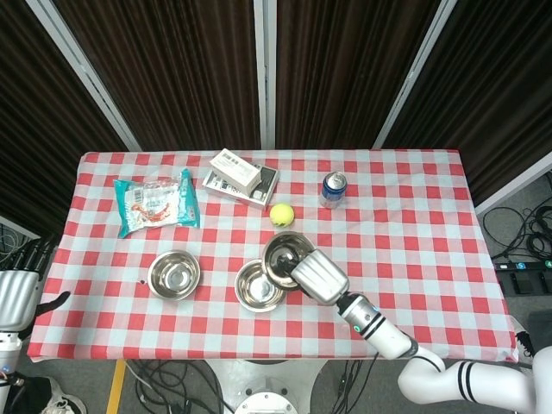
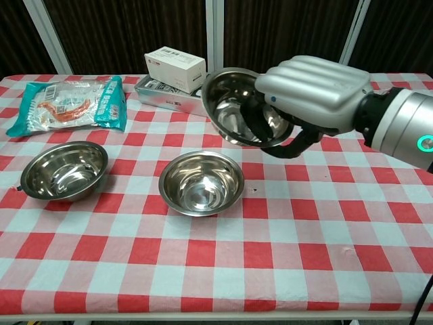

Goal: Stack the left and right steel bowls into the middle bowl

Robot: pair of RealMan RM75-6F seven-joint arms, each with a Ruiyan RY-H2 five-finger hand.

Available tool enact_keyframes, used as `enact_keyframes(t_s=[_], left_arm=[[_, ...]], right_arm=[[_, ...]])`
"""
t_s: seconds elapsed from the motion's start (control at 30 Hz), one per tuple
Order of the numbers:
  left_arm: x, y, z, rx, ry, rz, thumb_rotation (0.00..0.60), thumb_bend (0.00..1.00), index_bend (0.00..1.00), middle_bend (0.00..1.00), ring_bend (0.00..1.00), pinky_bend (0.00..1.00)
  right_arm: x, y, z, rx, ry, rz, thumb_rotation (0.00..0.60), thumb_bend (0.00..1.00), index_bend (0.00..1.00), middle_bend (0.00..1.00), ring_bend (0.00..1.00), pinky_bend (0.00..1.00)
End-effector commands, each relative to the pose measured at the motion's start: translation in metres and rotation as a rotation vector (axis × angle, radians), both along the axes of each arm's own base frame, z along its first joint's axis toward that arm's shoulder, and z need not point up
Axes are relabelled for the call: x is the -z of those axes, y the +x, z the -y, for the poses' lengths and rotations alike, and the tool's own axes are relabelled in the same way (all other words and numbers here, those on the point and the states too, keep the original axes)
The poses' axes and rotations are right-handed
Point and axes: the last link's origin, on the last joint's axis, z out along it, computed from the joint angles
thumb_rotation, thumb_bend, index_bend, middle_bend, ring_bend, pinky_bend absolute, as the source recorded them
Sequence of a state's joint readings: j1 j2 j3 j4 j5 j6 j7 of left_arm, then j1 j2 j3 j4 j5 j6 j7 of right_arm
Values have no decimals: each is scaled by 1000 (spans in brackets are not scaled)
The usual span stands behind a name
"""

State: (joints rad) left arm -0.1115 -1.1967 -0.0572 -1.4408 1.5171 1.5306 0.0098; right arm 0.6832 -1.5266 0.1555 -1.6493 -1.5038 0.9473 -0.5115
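Steel right bowl [image 2: 238, 105] tilted in the right robot hand's [image 2: 308, 98] closed grip, above the middle bowl [image 2: 201, 182].

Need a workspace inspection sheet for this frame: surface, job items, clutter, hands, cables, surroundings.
Surface: table under a red-and-white checked cloth, flat.
Job's things: left steel bowl and middle steel bowl upright on the cloth, apart; right steel bowl lifted, tilted, above and behind the middle one.
Clutter: teal snack packet, white box on a grey case, yellow tennis ball, blue drinks can.
Hands: right hand grips the raised bowl by its rim; left hand off the table's left edge, holding nothing.
Cables: black cables on the floor, off the table.
Surroundings: dark curtain panels behind.
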Motion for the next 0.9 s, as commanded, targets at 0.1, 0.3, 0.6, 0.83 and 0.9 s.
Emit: enact_keyframes(t_s=[0.1, 0.3, 0.6, 0.83, 0.9], left_arm=[[1, -5, 1, -18, -5, -8, 600, 35, 156, 207, 165, 287], [2, -11, 2, -35, -11, -2, 600, 36, 155, 207, 165, 287], [1, -17, 2, -42, -11, -5, 600, 36, 156, 207, 165, 287], [-3, -21, 3, -55, -1, -15, 600, 36, 155, 207, 165, 287], [-3, -22, 2, -61, -1, -13, 600, 36, 156, 207, 165, 287]], right_arm=[[10, 14, -8, 15, 58, 24, 600, 380, 661, 579, 775, 739], [24, 22, -15, 22, 110, 20, 600, 381, 661, 579, 775, 739], [42, 22, -17, 46, 137, -28, 600, 381, 661, 579, 775, 739], [57, 26, -10, 51, 153, -44, 600, 362, 661, 572, 775, 739], [60, 28, -9, 40, 173, -56, 600, 285, 608, 528, 774, 739]])
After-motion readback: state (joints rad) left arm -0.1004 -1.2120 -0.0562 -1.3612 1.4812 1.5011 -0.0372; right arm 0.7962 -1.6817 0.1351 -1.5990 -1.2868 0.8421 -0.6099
